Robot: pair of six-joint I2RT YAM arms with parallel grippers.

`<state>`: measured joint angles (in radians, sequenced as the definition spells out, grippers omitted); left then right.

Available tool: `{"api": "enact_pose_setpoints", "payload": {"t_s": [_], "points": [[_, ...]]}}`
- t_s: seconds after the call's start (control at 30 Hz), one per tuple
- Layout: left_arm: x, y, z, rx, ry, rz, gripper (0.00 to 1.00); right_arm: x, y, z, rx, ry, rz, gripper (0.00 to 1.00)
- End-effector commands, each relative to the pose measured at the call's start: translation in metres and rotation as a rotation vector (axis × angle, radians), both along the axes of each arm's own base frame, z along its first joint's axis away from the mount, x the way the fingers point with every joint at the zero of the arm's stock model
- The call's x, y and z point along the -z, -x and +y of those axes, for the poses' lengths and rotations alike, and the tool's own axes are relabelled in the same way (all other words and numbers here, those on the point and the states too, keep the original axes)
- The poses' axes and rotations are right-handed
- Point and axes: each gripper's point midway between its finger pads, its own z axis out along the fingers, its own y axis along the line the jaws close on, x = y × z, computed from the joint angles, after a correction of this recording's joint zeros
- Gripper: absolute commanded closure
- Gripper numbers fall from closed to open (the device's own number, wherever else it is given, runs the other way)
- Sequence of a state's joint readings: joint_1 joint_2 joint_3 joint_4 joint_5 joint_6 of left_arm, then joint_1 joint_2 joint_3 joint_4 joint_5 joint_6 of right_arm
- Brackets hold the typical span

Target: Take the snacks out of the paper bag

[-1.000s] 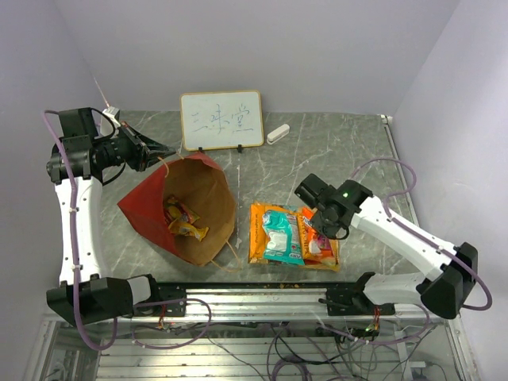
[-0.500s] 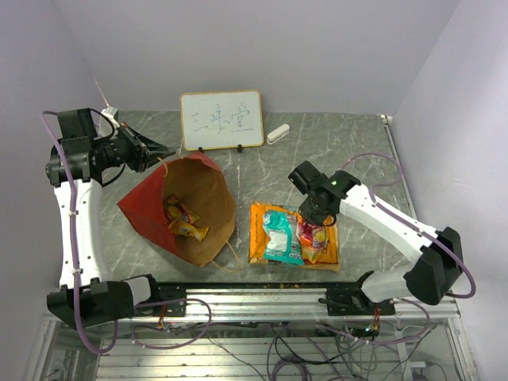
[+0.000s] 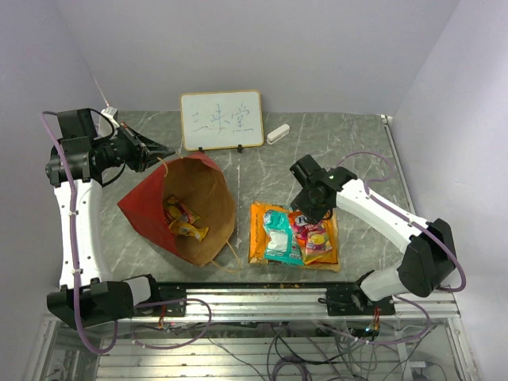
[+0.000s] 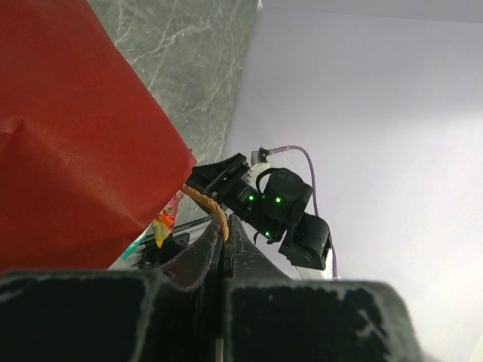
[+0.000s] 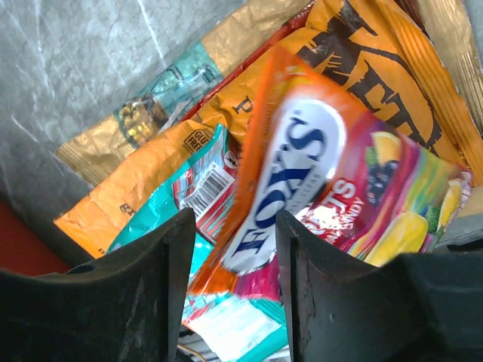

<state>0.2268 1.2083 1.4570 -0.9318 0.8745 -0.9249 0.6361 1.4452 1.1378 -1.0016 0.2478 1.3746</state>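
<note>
Top view: the left gripper [image 3: 156,150] is shut at the 11 o'clock rim of the bag [image 3: 143,202], propping its mouth open. Two packets [image 3: 184,221] lie inside. The right gripper [image 3: 305,214] hangs over the pile [image 3: 274,238] on the table [image 3: 333,151], with those packets at its 9 o'clock.

Left wrist: the fingers pinch the tan handle [image 4: 213,211].

Right wrist: the fingers [image 5: 151,286] stand apart, with an orange-pink packet [image 5: 302,181] loose between them. The right arm looks free and nearer to reach in.
</note>
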Motion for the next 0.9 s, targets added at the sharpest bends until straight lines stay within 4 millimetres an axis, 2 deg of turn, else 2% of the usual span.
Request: {"api": "enact_pose_setpoints", "payload": {"t_s": [0.0,0.17,0.23,0.33,0.47,0.53,0.57,0.67,0.87], "points": [[-0.005,-0.002,0.005,-0.025,-0.01,-0.024,0.93,-0.023,-0.003,-0.002,-0.091,-0.023,-0.08,0.49],[-0.005,-0.005,0.006,-0.027,-0.01,-0.025,0.93,-0.045,-0.009,-0.015,-0.232,0.028,-0.231,0.17],[-0.005,-0.007,0.006,-0.029,-0.009,-0.026,0.93,-0.045,-0.009,-0.02,-0.291,0.047,-0.257,0.11],[-0.006,-0.008,0.007,-0.03,-0.009,-0.026,0.93,-0.042,-0.009,-0.02,-0.392,0.058,-0.261,0.1],[-0.008,-0.009,0.007,-0.031,-0.01,-0.029,0.93,-0.041,0.0,-0.003,-0.535,-0.015,-0.255,0.09],[-0.007,-0.009,0.008,-0.033,-0.012,-0.026,0.93,-0.045,0.007,0.014,-0.613,-0.108,-0.273,0.09],[-0.007,-0.009,0.008,-0.033,-0.012,-0.026,0.93,-0.038,0.014,0.019,-0.629,-0.145,-0.257,0.09],[-0.009,-0.008,0.007,-0.035,-0.008,-0.03,0.93,-0.031,0.021,0.03,-0.622,-0.229,-0.244,0.09],[-0.01,-0.005,0.006,-0.032,-0.006,-0.03,0.93,-0.015,0.01,0.031,-0.46,-0.272,-0.239,0.09]]}}
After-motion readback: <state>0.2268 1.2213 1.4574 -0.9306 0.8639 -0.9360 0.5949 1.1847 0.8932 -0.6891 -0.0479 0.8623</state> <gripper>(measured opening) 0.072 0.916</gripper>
